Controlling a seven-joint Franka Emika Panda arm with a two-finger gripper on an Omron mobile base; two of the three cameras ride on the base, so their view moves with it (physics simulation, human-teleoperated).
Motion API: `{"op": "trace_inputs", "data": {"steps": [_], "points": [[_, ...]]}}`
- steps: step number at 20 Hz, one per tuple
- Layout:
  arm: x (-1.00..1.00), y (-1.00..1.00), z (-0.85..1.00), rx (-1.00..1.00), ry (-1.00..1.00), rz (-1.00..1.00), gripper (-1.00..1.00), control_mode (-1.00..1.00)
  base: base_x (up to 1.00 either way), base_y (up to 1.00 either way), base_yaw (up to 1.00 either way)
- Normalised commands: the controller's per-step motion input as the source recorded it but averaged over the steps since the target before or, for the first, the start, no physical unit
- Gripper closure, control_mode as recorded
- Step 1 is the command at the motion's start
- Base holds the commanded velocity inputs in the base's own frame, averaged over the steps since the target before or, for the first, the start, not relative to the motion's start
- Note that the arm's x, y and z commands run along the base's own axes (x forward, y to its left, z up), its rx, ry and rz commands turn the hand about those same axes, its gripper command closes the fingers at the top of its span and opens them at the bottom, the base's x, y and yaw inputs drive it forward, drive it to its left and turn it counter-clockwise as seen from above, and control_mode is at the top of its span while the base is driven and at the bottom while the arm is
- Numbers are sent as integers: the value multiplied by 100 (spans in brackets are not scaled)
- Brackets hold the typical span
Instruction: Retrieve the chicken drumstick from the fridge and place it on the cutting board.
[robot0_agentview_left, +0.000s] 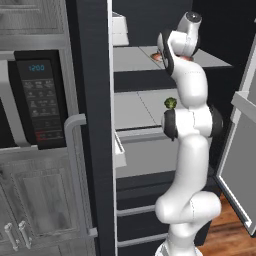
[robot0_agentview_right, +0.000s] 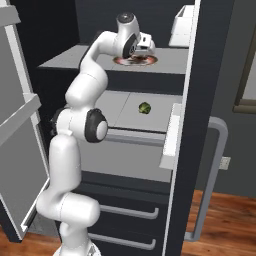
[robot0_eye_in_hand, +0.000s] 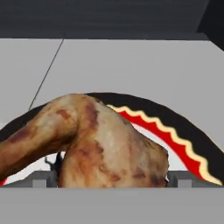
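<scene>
On the upper shelf of the open fridge (robot0_agentview_right: 200, 125), the chicken drumstick (robot0_eye_in_hand: 94, 144) lies on a black-rimmed plate (robot0_eye_in_hand: 175, 124); the gripper (robot0_eye_in_hand: 111, 179) straddles it with fingers spread, one fingertip each side. A green vegetable (robot0_agentview_right: 144, 107) sits one shelf below.

You have a black-fronted microwave (robot0_agentview_left: 35, 100) at left, its display lit, above grey cabinet doors (robot0_agentview_left: 40, 200). A small green round vegetable (robot0_agentview_right: 144, 107) sits alone on a light grey shelf. A black-rimmed plate (robot0_eye_in_hand: 183, 131) carries a red and yellow zigzag band.
</scene>
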Motion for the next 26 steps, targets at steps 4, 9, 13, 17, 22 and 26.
{"op": "trace_inputs", "data": {"steps": [4,9,13,17,22,26], "points": [[0,0,10,0,0,-1,-100,-100,0,0,0],[0,0,-15,-3,0,0,-100,-100,0,0,0],[5,0,-28,-7,0,0,-100,-100,0,0,0],[24,5,-25,-6,0,0,-100,-100,0,0,0],[27,14,-21,-2,0,0,-100,-100,0,0,0],[5,3,-47,0,1,0,-100,-100,0,0,0]]}}
